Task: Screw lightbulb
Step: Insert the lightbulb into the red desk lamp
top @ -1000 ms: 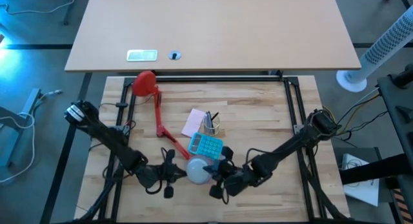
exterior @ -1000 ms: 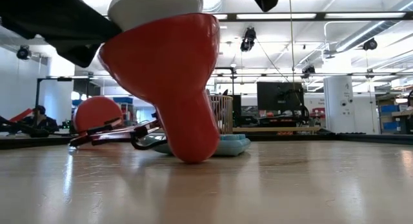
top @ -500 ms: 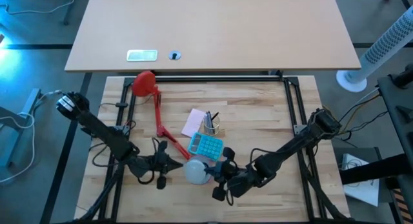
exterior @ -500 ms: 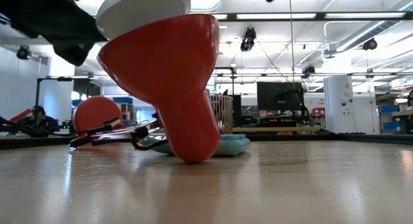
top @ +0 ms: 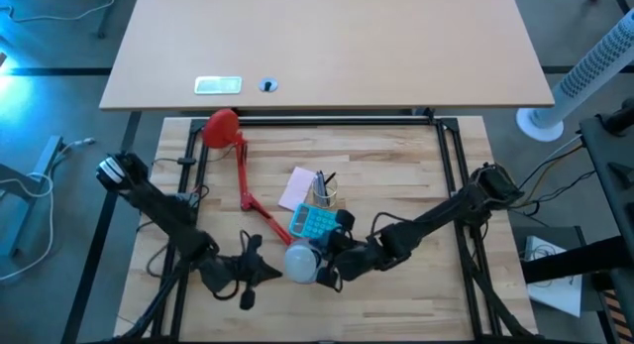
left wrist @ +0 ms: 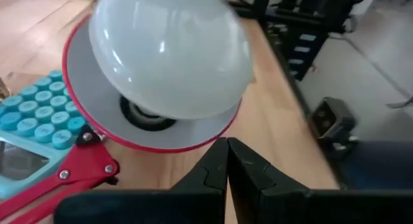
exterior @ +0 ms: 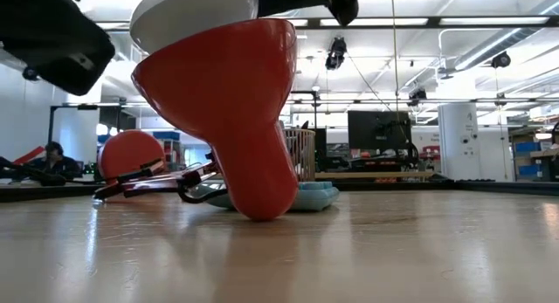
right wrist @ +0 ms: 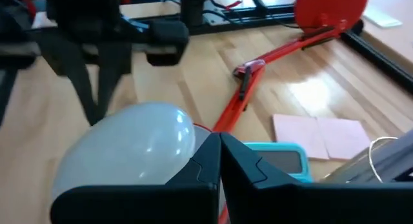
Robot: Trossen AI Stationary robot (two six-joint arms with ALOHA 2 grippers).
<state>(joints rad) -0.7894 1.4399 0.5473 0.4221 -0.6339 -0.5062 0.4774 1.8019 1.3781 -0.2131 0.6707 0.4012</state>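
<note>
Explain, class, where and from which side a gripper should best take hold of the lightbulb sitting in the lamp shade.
Probably the lightbulb's domed head, across its widest girth, coming from above. Its neck is sunk in the red lamp shade, whose rim blocks lower access. The smooth round dome would need fingers on opposite sides.

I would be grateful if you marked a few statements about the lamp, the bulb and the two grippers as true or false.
1. The lightbulb sits in the open mouth of the lamp shade. True.
2. The left gripper is clamped on the lightbulb. False: its fingers are pressed together on nothing, just short of the shade.
3. A teal calculator lies right beside the lamp shade. True.
4. The lamp's round red base stands between the two grippers. False: it stands at the far left of the table, away from both.
5. The right gripper is next to the lightbulb, fingers together. True.
</note>
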